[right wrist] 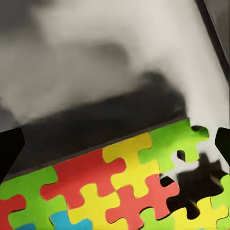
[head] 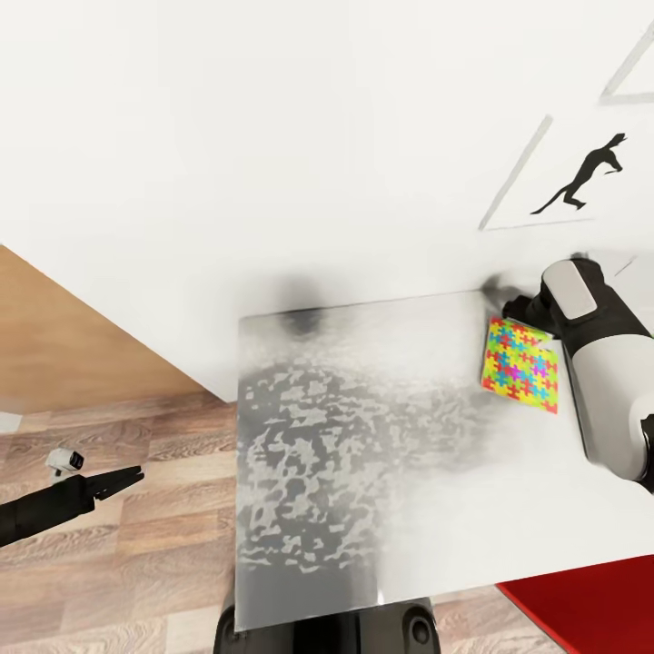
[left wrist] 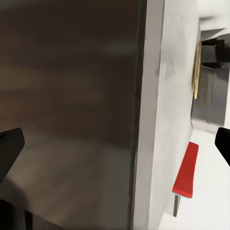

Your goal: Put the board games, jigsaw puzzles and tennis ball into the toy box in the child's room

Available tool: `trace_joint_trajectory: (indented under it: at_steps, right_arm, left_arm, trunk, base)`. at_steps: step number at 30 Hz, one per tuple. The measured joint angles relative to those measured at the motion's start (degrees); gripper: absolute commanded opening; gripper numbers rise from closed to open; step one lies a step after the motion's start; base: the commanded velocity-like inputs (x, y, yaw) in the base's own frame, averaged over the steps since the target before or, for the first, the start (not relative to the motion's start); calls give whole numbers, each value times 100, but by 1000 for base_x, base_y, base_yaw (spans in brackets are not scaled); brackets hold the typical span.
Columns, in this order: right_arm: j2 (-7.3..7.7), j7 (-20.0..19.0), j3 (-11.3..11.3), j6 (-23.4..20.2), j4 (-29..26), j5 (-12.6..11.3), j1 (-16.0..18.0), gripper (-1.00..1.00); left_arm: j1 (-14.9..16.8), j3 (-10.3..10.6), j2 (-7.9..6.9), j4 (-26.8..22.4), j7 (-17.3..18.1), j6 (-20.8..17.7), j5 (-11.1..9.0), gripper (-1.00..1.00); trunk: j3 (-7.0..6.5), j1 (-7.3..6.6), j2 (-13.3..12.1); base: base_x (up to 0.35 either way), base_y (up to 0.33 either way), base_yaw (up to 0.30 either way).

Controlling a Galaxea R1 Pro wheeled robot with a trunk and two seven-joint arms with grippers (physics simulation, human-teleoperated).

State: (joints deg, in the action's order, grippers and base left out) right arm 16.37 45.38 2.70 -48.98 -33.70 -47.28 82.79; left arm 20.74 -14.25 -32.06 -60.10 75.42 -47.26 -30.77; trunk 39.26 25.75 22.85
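Right now your R gripper (right wrist: 115,143) hangs wide open, empty, over the jigsaw puzzle (head: 520,364) lying flat on the table (head: 363,436) near its wall edge; prob thin, light, bendy, so pinch an overhanging edge w/ care

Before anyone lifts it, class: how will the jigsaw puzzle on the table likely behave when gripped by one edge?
The jigsaw puzzle looks thin and flat, so probably light. It is made of interlocking pieces with a gap showing, so it may sag or shed pieces. Lying flush on the table, its edge may be hard to get fingers under.
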Motion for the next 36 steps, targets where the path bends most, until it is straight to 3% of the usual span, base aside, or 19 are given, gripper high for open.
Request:
trace_joint_trajectory:
  at_steps: [36]
  right_arm:
    - [1, 0, -16, -6, 9, -40, 5, 100]
  left_arm:
    - [-2, 0, 0, -1, 0, 0, -8, 100]
  trunk:
    - [0, 2, -2]
  base:
    - [-106, 36, 0]
